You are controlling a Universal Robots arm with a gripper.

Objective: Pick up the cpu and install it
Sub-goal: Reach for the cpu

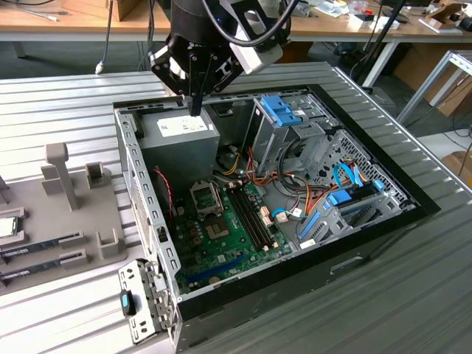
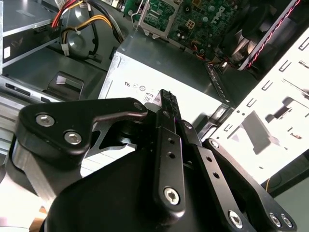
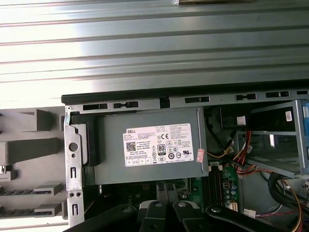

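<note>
The cpu [image 1: 6,226], a small silver square, lies on the grey holder tray [image 1: 74,221] at the exterior view's left edge, partly cut off by the picture edge. My gripper [image 1: 195,108] hangs over the back wall of the open computer case [image 1: 147,214], just above the grey power supply [image 1: 181,136] and far from the cpu. Its black fingers [image 2: 167,104] stand pressed together with nothing between them. The metal-framed socket [image 1: 207,198] on the green motherboard [image 1: 228,236] lies inside the case, in front of the power supply.
Blue-tabbed drive cages [image 1: 284,118] and bundles of coloured cables [image 1: 295,192] crowd the case at the exterior view's right. Memory sticks [image 1: 37,247] lie in the tray's slots. A loose bracket with a blue latch [image 1: 136,302] sits by the case's front corner. The ribbed metal table [image 3: 154,38] surrounds it all.
</note>
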